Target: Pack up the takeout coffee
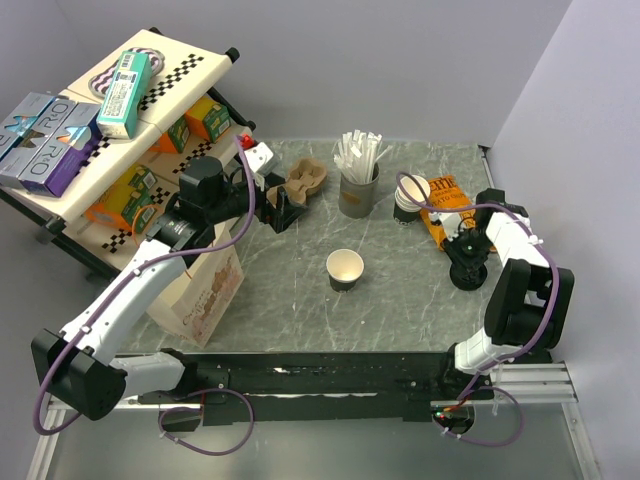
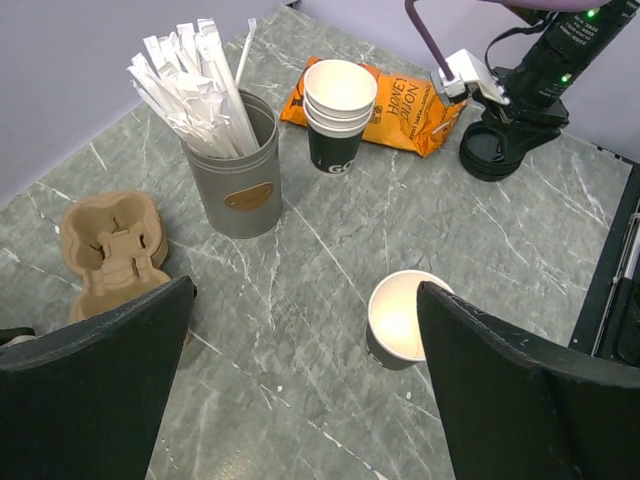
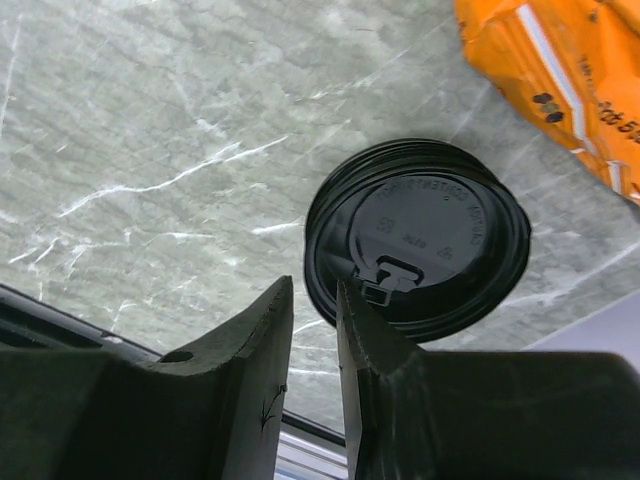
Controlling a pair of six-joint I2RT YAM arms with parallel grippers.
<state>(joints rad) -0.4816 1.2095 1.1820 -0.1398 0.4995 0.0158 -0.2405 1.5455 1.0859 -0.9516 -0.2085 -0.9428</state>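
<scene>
The takeout coffee cup [image 1: 345,268] [image 2: 398,318] is a small dark paper cup standing mid-table, its top open and its inside white. My left gripper [image 1: 280,200] [image 2: 305,288] hangs wide open above the table behind and left of the cup, holding nothing. At the right, a stack of black lids [image 1: 468,275] [image 2: 495,155] [image 3: 430,230] lies on the table. My right gripper [image 1: 465,245] [image 3: 312,283] is at the stack's edge with its jaws a narrow gap apart. One finger is over the top lid, the other outside the rim.
A brown paper bag [image 1: 200,290] stands at the left front. Pulp cup carriers [image 1: 305,180] [image 2: 110,250], a grey straw holder [image 1: 358,185] [image 2: 240,170], stacked white cups [image 1: 410,198] [image 2: 338,115] and an orange packet [image 1: 445,215] [image 3: 560,70] line the back. A stocked shelf [image 1: 90,130] stands far left.
</scene>
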